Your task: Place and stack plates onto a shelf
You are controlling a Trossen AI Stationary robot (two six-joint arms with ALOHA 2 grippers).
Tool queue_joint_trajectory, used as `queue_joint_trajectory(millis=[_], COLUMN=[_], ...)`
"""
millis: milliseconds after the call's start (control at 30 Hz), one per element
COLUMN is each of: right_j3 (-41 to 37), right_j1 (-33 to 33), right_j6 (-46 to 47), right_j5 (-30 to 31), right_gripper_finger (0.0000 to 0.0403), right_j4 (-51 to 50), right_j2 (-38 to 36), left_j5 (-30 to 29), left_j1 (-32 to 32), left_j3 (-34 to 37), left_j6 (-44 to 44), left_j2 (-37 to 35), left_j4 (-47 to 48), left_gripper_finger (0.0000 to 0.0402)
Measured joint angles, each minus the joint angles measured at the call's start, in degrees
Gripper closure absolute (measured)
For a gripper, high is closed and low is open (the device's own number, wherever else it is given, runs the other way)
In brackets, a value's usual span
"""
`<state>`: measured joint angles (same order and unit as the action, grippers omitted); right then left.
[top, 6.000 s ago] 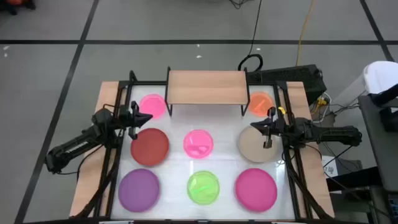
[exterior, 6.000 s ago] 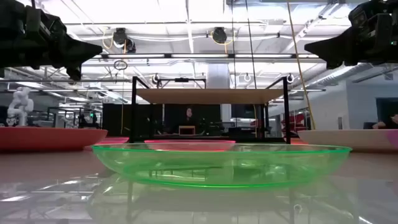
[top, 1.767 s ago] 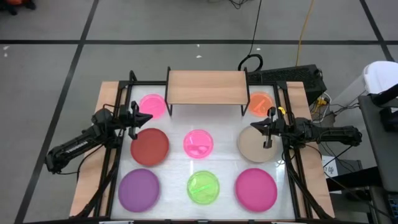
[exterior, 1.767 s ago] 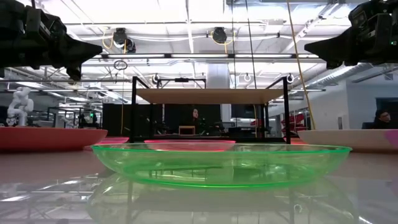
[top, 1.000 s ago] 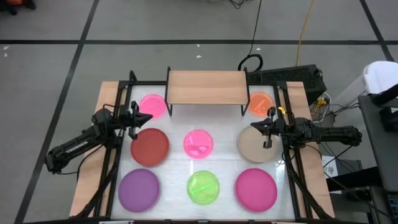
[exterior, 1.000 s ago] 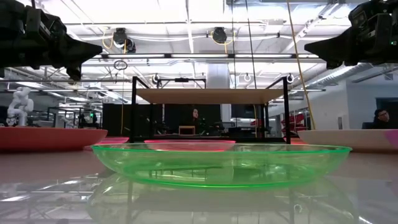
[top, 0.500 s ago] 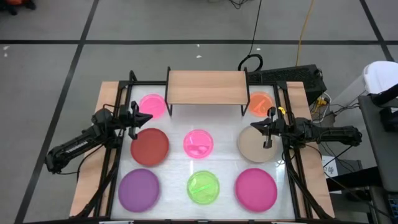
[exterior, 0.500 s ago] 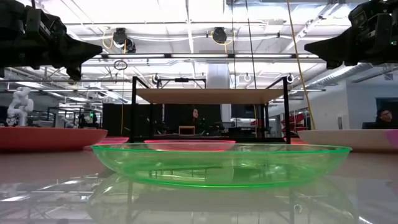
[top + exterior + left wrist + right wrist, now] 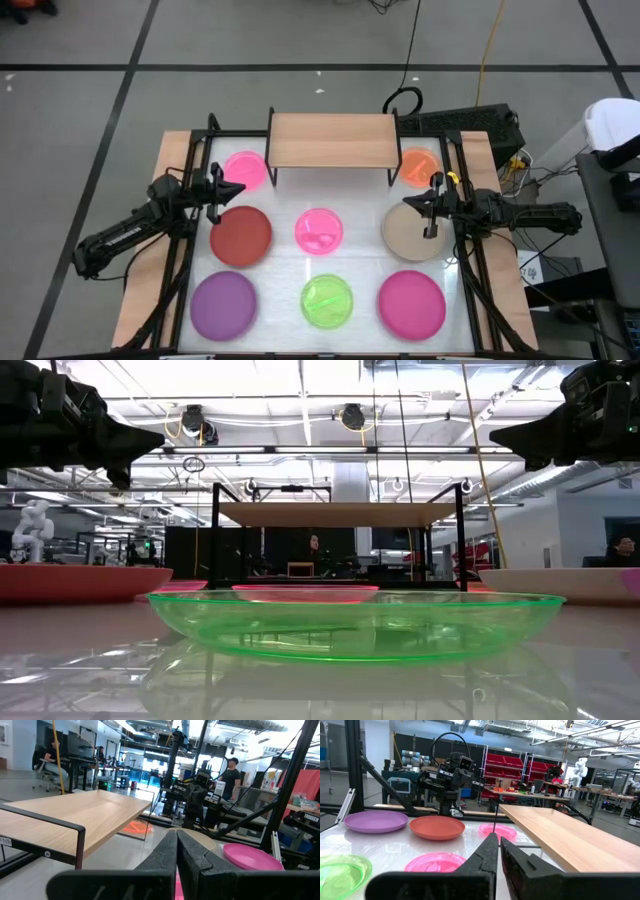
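Eight plates lie flat on the white tabletop: small pink (image 9: 245, 170), orange (image 9: 418, 165), red (image 9: 240, 235), a second small pink (image 9: 319, 230), beige (image 9: 412, 237), purple (image 9: 223, 305), translucent green (image 9: 327, 300) and magenta (image 9: 411, 303). The light-wood shelf (image 9: 333, 140) stands on black legs at the far edge with nothing on it. My left gripper (image 9: 235, 188) hovers shut between the far pink and red plates, well above them. My right gripper (image 9: 408, 203) hovers shut over the beige plate's far rim. Each wrist view shows its own fingers closed together (image 9: 176, 840) (image 9: 499, 845).
Black frame rails run along the table's left (image 9: 190, 200) and right (image 9: 462, 230) sides beside the arms. The green plate (image 9: 355, 620) fills the low view's foreground, with the shelf (image 9: 335, 512) behind it. Orange and far pink plates sit close beside the shelf's legs. People sit in the room beyond.
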<state>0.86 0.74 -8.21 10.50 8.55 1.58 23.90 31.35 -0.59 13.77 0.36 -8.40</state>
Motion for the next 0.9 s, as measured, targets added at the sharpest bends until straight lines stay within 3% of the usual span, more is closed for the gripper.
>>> queue_joint_trajectory(millis=[100, 333, 667, 767, 900], right_j3=[0.0, 0.0, 0.8, 3.7, 12.1], right_j1=[0.0, 0.0, 0.0, 0.0, 0.2], right_j6=[-1.4, 0.4, 1.5, 1.5, 2.4], right_j5=[2.9, 2.8, 2.9, 2.2, -3.3], right_gripper_finger=[0.0394, 0.0394, 0.0394, 0.0394, 0.0394], right_j4=[2.9, 11.8, 32.1, 26.9, 17.6], right_j2=[0.0, 0.0, 0.0, 2.2, 10.5], left_j5=[0.0, 0.0, 0.0, 0.0, 0.0], left_j1=[0.0, 0.0, 0.0, 0.0, 0.0], left_j3=[0.0, 0.0, 0.0, 0.0, 0.0], left_j6=[0.0, 0.0, 0.0, 0.0, 0.0], left_j2=[0.0, 0.0, 0.0, 0.0, 0.0], left_j4=[0.0, 0.0, 0.0, 0.0, 0.0], left_gripper_finger=[0.0396, 0.0396, 0.0396, 0.0396, 0.0396])
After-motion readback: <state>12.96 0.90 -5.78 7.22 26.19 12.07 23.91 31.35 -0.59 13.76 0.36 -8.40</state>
